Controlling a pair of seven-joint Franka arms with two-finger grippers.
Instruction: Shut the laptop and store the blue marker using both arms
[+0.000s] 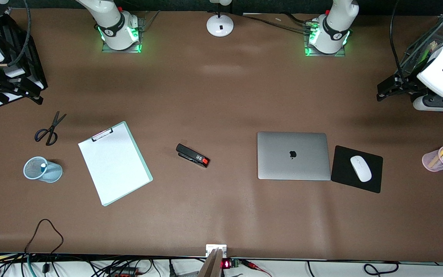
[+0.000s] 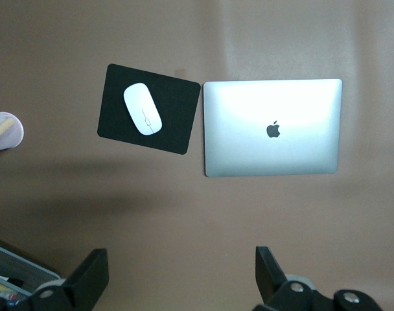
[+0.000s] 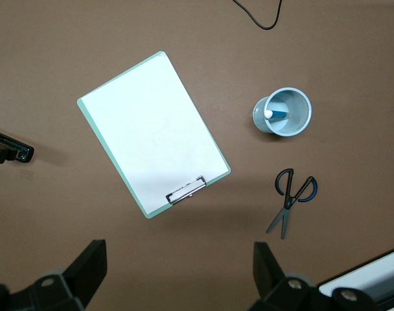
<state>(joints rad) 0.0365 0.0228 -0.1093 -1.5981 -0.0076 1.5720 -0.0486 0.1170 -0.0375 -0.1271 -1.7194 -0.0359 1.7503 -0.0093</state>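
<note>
The laptop [image 1: 293, 155] lies shut and flat on the table, lid up with the dark logo showing; it also shows in the left wrist view [image 2: 273, 127]. The blue marker [image 1: 43, 166] stands white end up in a light-blue mesh cup [image 1: 29, 174] toward the right arm's end; the right wrist view shows the marker [image 3: 277, 115] in the cup [image 3: 302, 98]. My left gripper [image 1: 382, 94] hangs open and empty over the left arm's end of the table [image 2: 181, 272]. My right gripper [image 1: 39, 92] hangs open and empty over the right arm's end [image 3: 181, 272].
A black mouse pad [image 1: 373, 181] with a white mouse [image 1: 360, 168] lies beside the laptop. A pink cup of pens [image 1: 440, 158] stands near the left arm's end. A stapler [image 1: 192, 155], a clipboard [image 1: 114, 162] and scissors [image 1: 49, 130] lie on the table.
</note>
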